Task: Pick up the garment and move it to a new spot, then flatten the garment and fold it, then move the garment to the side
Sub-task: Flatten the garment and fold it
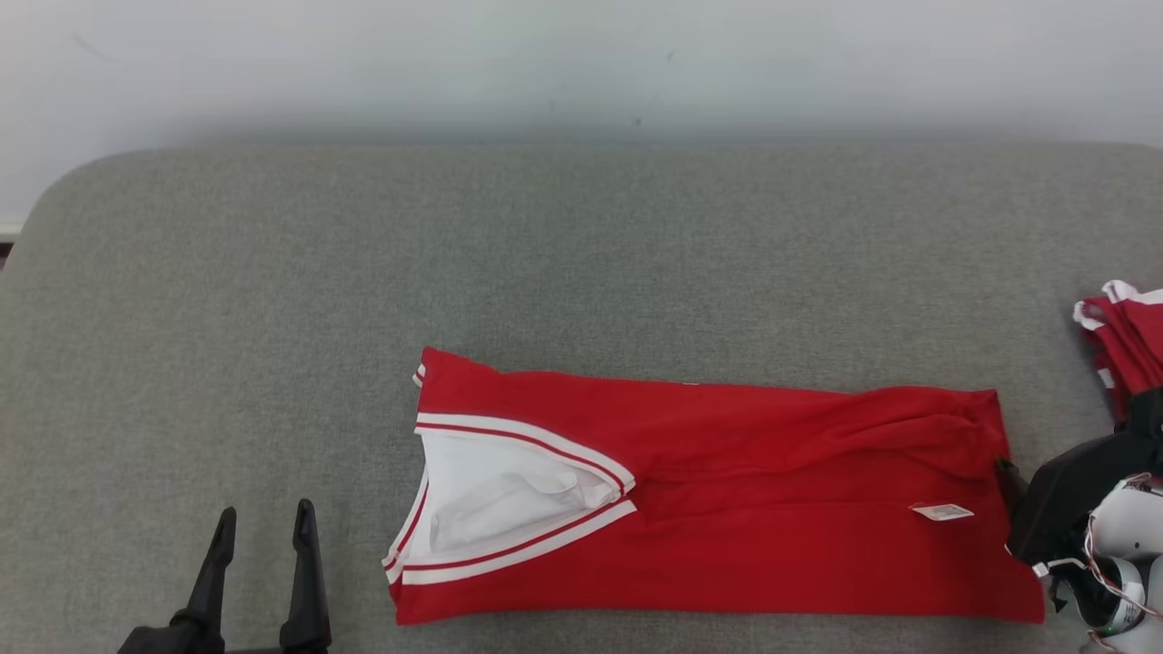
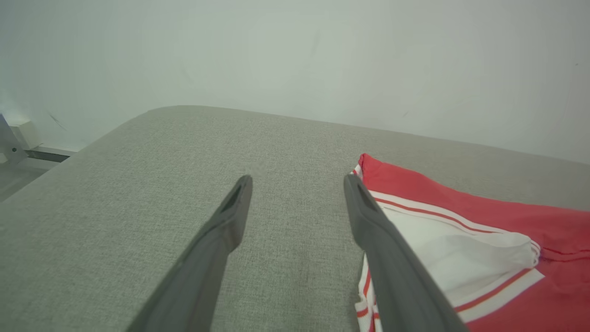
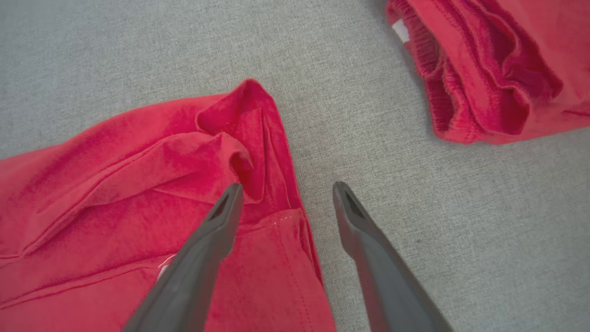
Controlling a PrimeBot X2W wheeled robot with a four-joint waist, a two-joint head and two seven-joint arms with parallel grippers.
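Bearing an unreadable white tag (image 1: 942, 511), garment (image 1: 727, 536) lies folded.

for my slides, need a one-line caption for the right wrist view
Open right hand poised at the end of the folded red garment on the grey fabric surface, a second red garment beyond.

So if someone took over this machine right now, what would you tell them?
Grippers: the left gripper is open and empty, over the grey surface beside the collar end. The right gripper is open and empty, straddling the hem edge.
Things: the red garment lies in a long strip; other red clothes sit at the far right.
Done: flattened, sides apparently folded in.
Left: probably a final fold, then moving it aside.
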